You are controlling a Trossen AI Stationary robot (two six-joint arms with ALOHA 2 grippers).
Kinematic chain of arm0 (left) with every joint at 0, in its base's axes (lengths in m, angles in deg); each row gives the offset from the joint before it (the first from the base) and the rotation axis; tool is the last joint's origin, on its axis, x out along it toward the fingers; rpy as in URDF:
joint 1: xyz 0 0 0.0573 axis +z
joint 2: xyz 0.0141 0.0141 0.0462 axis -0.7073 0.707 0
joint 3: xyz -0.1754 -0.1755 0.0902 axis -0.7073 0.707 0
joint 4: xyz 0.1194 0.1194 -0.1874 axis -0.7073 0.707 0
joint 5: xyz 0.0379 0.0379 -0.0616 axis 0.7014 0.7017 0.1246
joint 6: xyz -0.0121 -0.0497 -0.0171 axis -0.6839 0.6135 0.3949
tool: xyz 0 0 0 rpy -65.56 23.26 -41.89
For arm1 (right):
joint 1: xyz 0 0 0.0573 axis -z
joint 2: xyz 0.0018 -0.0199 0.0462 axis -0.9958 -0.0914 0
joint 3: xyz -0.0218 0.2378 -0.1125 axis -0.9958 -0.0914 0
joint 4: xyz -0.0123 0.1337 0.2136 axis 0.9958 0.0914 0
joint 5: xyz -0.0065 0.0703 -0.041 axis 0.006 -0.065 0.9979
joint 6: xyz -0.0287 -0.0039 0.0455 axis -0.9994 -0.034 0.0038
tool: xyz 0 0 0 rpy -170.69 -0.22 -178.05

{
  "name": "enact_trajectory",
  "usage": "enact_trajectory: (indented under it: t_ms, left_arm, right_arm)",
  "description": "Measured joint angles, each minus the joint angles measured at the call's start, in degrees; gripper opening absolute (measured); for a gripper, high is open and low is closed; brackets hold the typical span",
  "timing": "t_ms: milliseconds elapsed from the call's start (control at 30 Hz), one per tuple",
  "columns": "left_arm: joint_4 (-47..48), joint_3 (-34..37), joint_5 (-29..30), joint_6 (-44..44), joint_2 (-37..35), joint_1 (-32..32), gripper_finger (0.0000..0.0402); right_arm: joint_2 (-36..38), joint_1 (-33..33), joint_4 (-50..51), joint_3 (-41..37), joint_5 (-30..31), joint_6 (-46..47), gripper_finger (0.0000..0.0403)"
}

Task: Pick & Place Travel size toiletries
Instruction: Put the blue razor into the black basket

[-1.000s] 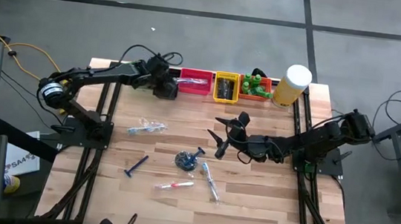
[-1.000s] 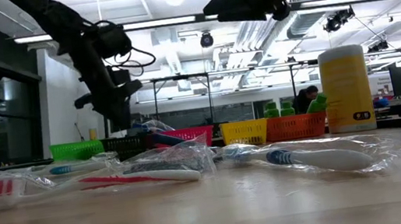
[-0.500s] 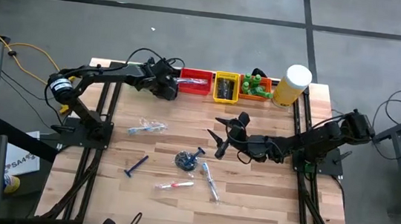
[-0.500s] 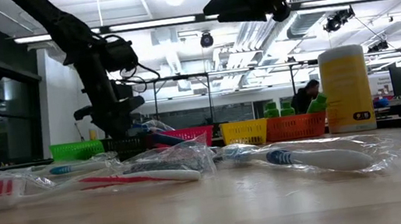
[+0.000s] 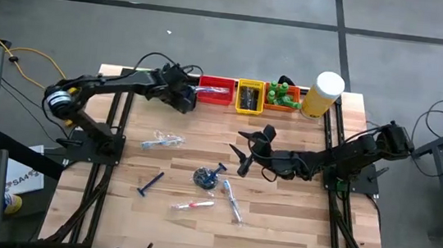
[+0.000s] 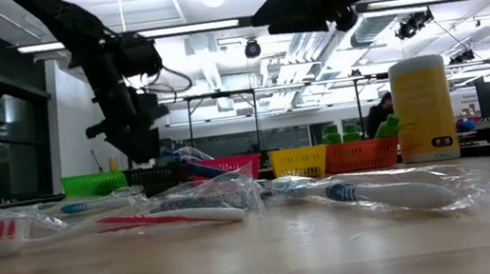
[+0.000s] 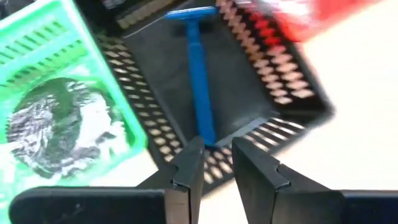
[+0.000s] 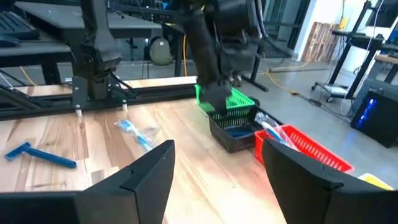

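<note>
A blue razor (image 7: 199, 81) lay in the black bin (image 7: 249, 106) beside the green bin (image 7: 37, 68); my left gripper (image 7: 216, 168) hovered above it, fingers slightly parted and empty. My right gripper (image 5: 245, 147) waited wide open mid-table.

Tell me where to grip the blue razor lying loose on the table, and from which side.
Grip the blue razor at mid-handle, coming straight down from above. It lies flat on the wood, apart from the wrapped toothbrushes, its straight slim handle running diagonally; set the fingers across that handle. The wider head at the lower end would probably sit less squarely between them.
</note>
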Motion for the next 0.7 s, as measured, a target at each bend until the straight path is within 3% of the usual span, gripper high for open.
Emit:
enact_trajectory:
  t_ms: [367,700]
  left_arm:
    - [3.6,0.0,-0.5,-0.8,-8.0,-12.1,0.0086]
    - [0.2,0.1,-1.1,2.7,-7.0,-26.3,0.0086]
  right_arm:
    - [0.0,-0.8,7.6,0.0,-2.3,4.8,0.0236]
    - [0.0,-2.7,11.1,0.0,-4.3,4.8,0.0236]
